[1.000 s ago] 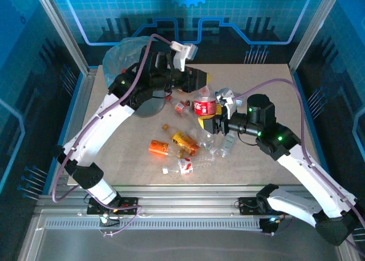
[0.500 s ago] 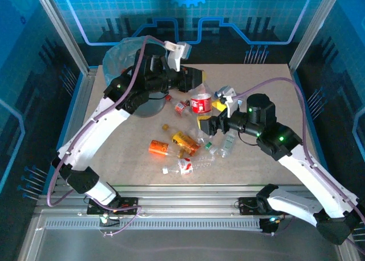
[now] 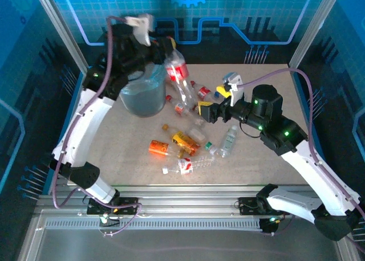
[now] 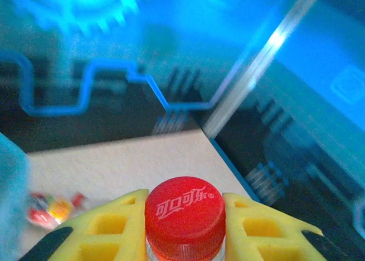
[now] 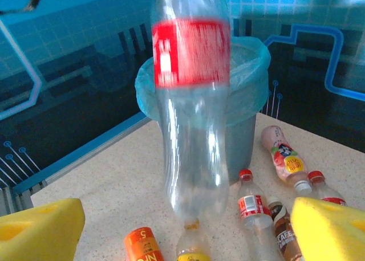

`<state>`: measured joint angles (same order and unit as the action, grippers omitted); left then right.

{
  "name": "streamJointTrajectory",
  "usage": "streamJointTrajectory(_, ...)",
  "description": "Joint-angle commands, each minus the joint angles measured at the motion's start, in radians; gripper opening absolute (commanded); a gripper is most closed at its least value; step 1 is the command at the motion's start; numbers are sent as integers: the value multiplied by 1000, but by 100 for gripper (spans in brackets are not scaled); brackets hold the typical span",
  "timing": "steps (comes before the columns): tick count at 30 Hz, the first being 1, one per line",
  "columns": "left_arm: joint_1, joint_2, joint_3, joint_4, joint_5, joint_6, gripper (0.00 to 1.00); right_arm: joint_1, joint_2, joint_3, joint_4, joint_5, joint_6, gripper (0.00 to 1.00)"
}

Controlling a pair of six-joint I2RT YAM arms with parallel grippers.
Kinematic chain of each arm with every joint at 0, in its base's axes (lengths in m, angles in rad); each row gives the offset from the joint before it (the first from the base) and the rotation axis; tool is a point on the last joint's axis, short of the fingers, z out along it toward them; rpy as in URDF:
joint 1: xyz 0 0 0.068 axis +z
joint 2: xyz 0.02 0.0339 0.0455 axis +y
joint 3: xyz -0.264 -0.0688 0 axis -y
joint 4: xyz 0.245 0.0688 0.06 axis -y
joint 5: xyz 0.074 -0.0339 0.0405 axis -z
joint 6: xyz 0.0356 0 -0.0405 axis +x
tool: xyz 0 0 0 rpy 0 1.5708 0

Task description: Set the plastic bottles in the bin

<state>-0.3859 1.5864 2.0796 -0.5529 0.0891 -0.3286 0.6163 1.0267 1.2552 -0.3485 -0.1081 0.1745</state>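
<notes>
The left gripper [image 4: 183, 229] is high above the far left part of the table [image 3: 262, 158]. Its 2 yellow pads [image 4: 117, 232] are clamped on the neck of a clear bottle [image 3: 178, 73] with a red label, just under its red cap [image 4: 183, 207]. The bottle hangs cap up and a little tilted, with its bottom in the air. From above it is just beside the right rim of the bin [image 3: 141, 96]. In the right wrist view it hangs in front of the bin, and I cannot tell if it touches the light-blue bag. The bin stands upright on the far left part of the table.

The right gripper [image 3: 208, 110] is near the middle of the table and points toward the bin. Its yellow fingers [image 5: 40, 229] are wide apart and hold nothing.

More bottles lie on the table. An orange bottle [image 3: 158, 148] and a yellow-labelled bottle [image 3: 185, 140] are near the middle. A green-capped bottle [image 3: 227, 141] lies to the right of them. 2 red-capped bottles [image 3: 181, 107] are close to the bin.
</notes>
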Motion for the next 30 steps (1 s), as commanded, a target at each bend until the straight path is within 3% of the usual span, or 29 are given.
streamJointTrajectory(1, 85, 16, 99, 19, -40, 67, 0, 19, 21, 47, 25, -7, -8, 93)
streamJointTrajectory(7, 208, 108, 232, -11, -48, 177, 0, 54, 95, 109, 40, -45, -44, 88)
streamJointTrajectory(15, 318, 195, 229, 106, -3, 216, 0, 171, 266, 231, 30, -66, -142, 85)
streamJointTrajectory(21, 341, 214, 130, 150, -39, 269, 0, 214, 351, 325, -15, -137, -161, 85)
streamJointTrajectory(30, 355, 211, -34, 193, -74, 382, 0, 234, 397, 342, -71, -125, -203, 85)
